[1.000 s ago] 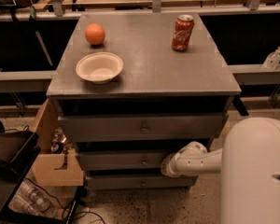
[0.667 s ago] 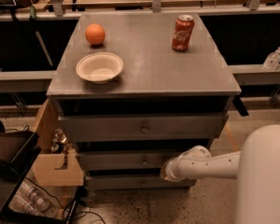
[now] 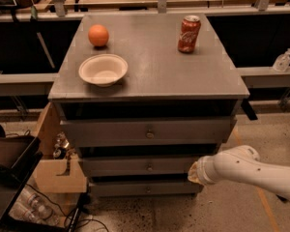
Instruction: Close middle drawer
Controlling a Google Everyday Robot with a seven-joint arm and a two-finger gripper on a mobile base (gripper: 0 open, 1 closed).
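Note:
The grey cabinet shows three drawer fronts. The middle drawer (image 3: 135,166) is the low second front with a small round knob (image 3: 150,167). It stands slightly proud of the lowest front (image 3: 135,188) and sits back under the taller top front (image 3: 145,132). My white arm reaches in from the right. My gripper (image 3: 197,172) is at the right end of the middle drawer front, close against it or touching it; its tip is in view at the end of the wrist.
On the cabinet top (image 3: 150,66) are an orange (image 3: 98,35), a white bowl (image 3: 103,70) and a red soda can (image 3: 189,34). A wooden box (image 3: 58,173) and dark clutter stand on the floor at the left. Bare floor lies at the right front.
My arm's bulky white body has drawn off to the right and out of the picture. The gripper end has shifted right along the middle drawer front, from near its centre to its right end.

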